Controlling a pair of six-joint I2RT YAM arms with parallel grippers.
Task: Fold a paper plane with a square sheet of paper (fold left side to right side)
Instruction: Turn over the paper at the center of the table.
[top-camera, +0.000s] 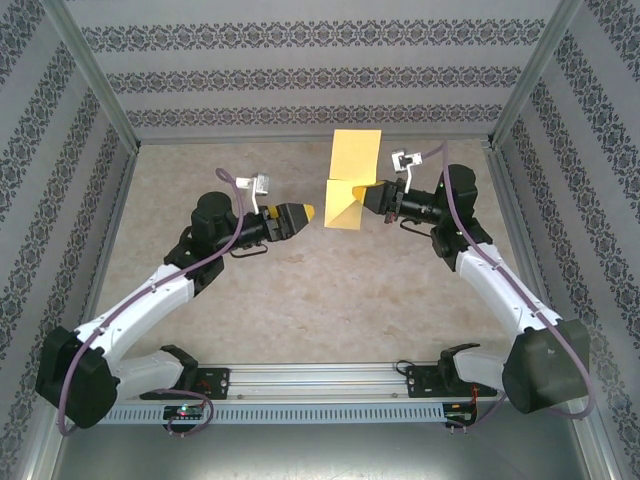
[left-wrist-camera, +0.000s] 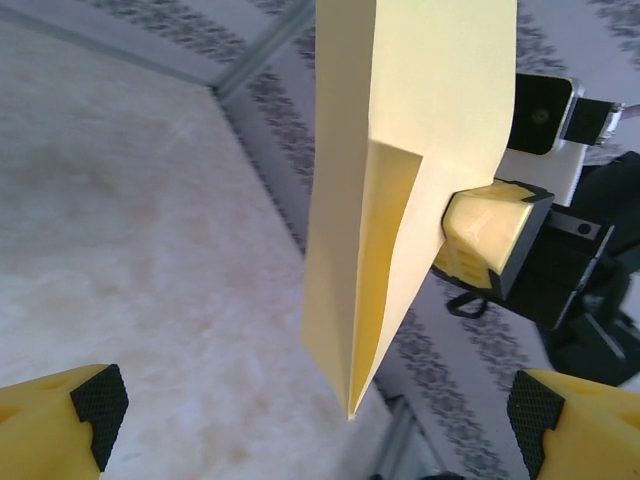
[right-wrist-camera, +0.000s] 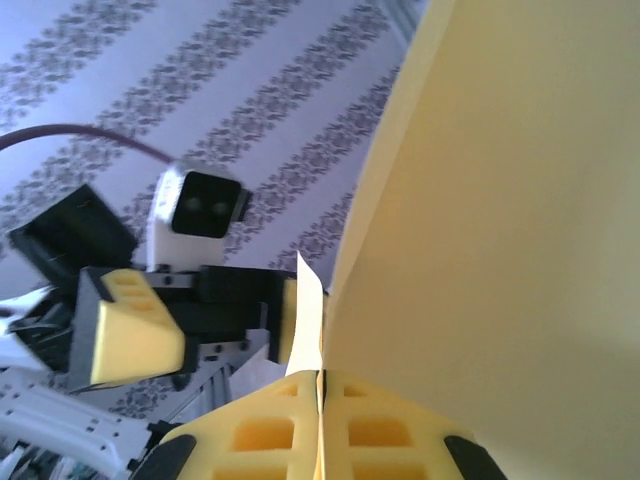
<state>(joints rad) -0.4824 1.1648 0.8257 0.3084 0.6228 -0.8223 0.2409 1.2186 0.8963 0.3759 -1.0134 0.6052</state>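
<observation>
Tabletop (top-camera: 300, 300) lies open — the raised paper (top-camera: 357, 158) hangs over the far middle.

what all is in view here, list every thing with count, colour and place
square sheet of thin yellow paper: 1, yellow, partly folded, held over the far middle of the table
table: 1, mottled beige top, under both arms
patterned walls: 3, white with grey floral stripes, at the left, far and right sides
metal rail: 1, silver, along the near edge, carrying the arm bases
left arm: 1, white and black, reaching in from the near left
right arm: 1, white and black, reaching in from the near right
left gripper: 1, yellow and black, open, just left of the paper, apart from it
right gripper: 1, yellow and black, shut on the paper's right side
</observation>
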